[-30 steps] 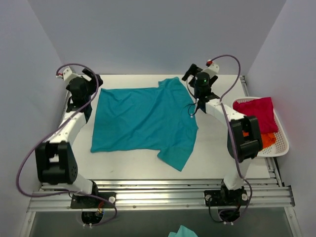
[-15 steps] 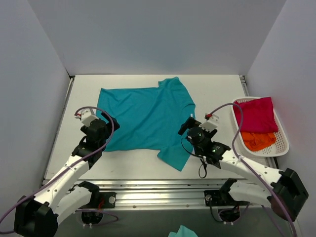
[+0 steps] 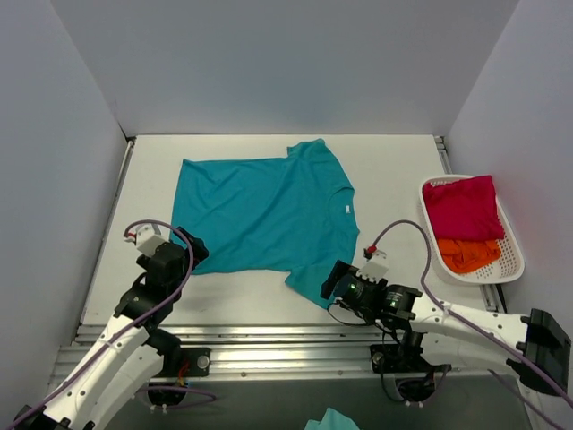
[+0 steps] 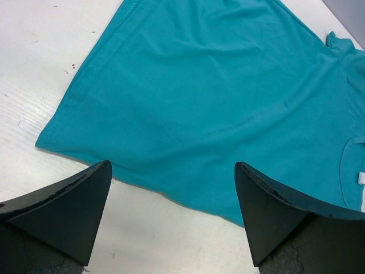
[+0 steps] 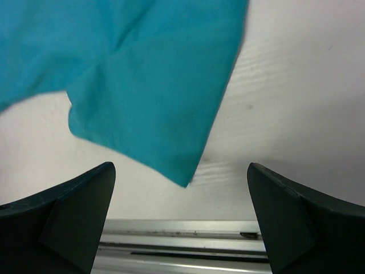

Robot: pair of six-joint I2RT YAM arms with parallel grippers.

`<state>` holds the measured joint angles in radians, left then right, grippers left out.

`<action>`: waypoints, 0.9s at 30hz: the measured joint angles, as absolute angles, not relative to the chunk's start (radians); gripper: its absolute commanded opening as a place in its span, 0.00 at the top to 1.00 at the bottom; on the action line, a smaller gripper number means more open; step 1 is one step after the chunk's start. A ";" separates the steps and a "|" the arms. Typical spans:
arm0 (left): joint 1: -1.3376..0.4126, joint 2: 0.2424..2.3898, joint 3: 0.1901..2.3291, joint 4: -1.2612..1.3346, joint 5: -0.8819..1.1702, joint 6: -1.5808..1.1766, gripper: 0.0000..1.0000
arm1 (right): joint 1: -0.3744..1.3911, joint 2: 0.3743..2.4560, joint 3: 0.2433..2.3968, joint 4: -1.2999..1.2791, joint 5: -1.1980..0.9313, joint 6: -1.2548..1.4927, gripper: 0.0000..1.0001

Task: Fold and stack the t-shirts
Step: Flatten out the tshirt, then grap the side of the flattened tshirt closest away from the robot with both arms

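A teal t-shirt (image 3: 260, 210) lies spread flat on the white table, its white neck label (image 3: 346, 209) on the right. My left gripper (image 3: 193, 253) hovers open over the shirt's near-left hem corner (image 4: 57, 137). In the left wrist view the left gripper (image 4: 172, 166) has the hem edge between its fingers and nothing gripped. My right gripper (image 3: 337, 281) is open just right of the near sleeve. In the right wrist view the right gripper (image 5: 181, 166) frames the sleeve's tip (image 5: 183, 178). A crimson t-shirt (image 3: 461, 208) and an orange t-shirt (image 3: 466, 254) sit in the basket.
The white slotted basket (image 3: 513, 265) stands at the table's right edge. Aluminium rails (image 3: 286, 342) run along the near edge, close below the right gripper. A scrap of teal cloth (image 3: 329, 419) shows below the table. Grey walls close in on three sides.
Both arms have drawn back from the table's far side to its near edge and now sit low by the shirt's near hem and sleeve. The teal shirt lies flat and still.
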<state>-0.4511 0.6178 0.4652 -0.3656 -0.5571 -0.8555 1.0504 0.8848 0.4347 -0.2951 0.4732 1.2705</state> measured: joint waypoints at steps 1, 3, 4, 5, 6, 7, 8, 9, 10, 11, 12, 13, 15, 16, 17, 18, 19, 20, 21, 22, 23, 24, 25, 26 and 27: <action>-0.451 0.617 0.463 -0.378 -0.558 -0.858 0.03 | 1.095 0.910 0.434 -0.303 0.464 1.294 0.04; -0.451 0.623 0.463 -0.379 -0.560 -0.858 0.02 | 1.163 0.960 0.435 -0.303 0.460 1.340 0.04; -0.451 0.630 0.463 -0.379 -0.561 -0.857 0.03 | 1.197 0.985 0.435 -0.303 0.459 1.363 0.04; -0.451 0.641 0.463 -0.378 -0.561 -0.857 0.02 | 1.235 1.008 0.435 -0.305 0.463 1.388 0.04; -0.451 0.652 0.463 -0.377 -0.561 -0.856 0.03 | 1.267 1.030 0.435 -0.307 0.464 1.413 0.04; -0.451 0.664 0.463 -0.377 -0.561 -0.856 0.02 | 1.297 1.049 0.435 -0.308 0.464 1.439 0.05; -0.451 0.675 0.463 -0.377 -0.561 -0.854 0.02 | 1.319 1.066 0.435 -0.307 0.465 1.460 0.05; -0.451 0.683 0.463 -0.376 -0.560 -0.853 0.02 | 1.332 1.081 0.435 -0.305 0.466 1.479 0.05; -0.452 0.687 0.463 -0.374 -0.560 -0.853 0.02 | 1.338 1.094 0.435 -0.299 0.472 1.494 0.05; -0.453 0.688 0.463 -0.372 -0.560 -0.853 0.02 | 1.343 1.101 0.435 -0.287 0.480 1.504 0.06; -0.453 0.687 0.463 -0.369 -0.560 -0.853 0.02 | 1.344 1.109 0.435 -0.272 0.486 1.515 0.07; -0.453 0.686 0.463 -0.365 -0.560 -0.853 0.03 | 1.344 1.121 0.435 -0.255 0.498 1.522 0.07; -0.453 0.678 0.463 -0.361 -0.560 -0.852 0.02 | 1.343 1.150 0.442 -0.230 0.525 1.531 0.08; -0.453 0.672 0.463 -0.359 -0.560 -0.851 0.02 | 1.343 1.170 0.450 -0.220 0.540 1.534 0.09; -0.453 0.665 0.462 -0.358 -0.560 -0.851 0.02 | 1.343 1.193 0.461 -0.210 0.556 1.536 0.10; -0.453 0.657 0.461 -0.357 -0.560 -0.850 0.02 | 1.341 1.211 0.469 -0.202 0.569 1.537 0.11; -0.453 0.649 0.460 -0.356 -0.560 -0.849 0.02 | 1.338 1.226 0.475 -0.196 0.579 1.536 0.12; -0.453 0.642 0.459 -0.355 -0.560 -0.849 0.03 | 1.335 1.237 0.479 -0.188 0.586 1.533 0.13; -0.453 0.635 0.457 -0.355 -0.560 -0.849 0.03 | 1.328 1.244 0.481 -0.179 0.591 1.532 0.13; -0.453 0.631 0.455 -0.355 -0.560 -0.849 0.03 | 1.320 1.249 0.481 -0.171 0.596 1.529 0.16; -0.453 0.629 0.453 -0.355 -0.560 -0.848 0.03 | 1.312 1.254 0.481 -0.163 0.599 1.525 0.18; -0.453 0.629 0.452 -0.355 -0.560 -0.848 0.03 | 1.305 1.258 0.481 -0.155 0.603 1.521 0.21; -0.453 0.629 0.450 -0.354 -0.560 -0.848 0.03 | 1.296 1.262 0.481 -0.147 0.603 1.518 0.26; -0.453 0.630 0.449 -0.354 -0.560 -0.847 0.03 | 1.288 1.266 0.480 -0.137 0.603 1.514 0.32; -0.453 0.630 0.449 -0.355 -0.559 -0.846 0.03 | 1.280 1.271 0.476 -0.125 0.603 1.513 0.36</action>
<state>-0.4530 0.6304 0.4488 -0.3546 -0.5594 -0.8455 1.2804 1.2705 0.4759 -0.1246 0.6029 1.5127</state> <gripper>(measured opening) 0.974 0.709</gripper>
